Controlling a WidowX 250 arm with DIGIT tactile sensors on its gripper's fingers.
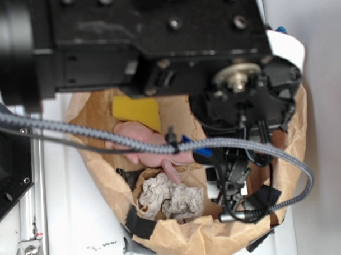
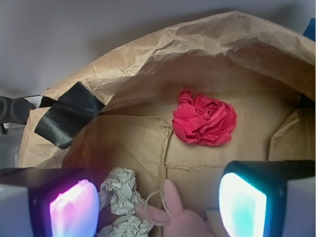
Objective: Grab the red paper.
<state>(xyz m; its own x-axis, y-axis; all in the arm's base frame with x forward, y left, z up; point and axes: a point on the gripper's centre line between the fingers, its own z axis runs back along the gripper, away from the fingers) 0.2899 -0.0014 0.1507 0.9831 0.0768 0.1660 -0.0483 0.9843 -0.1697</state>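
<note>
Overhead, red paper hidden behind arm; tool wide apart, empty, pads cropped at frame bottom.

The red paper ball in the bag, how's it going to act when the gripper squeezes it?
The red paper is crumpled into loose folds, so it will probably crush inward rather than resist. It looks light for its size and may slide on the brown bag floor if nudged. The gripper is open with nothing between its fingers; the creased surface should give them decent purchase.
</note>
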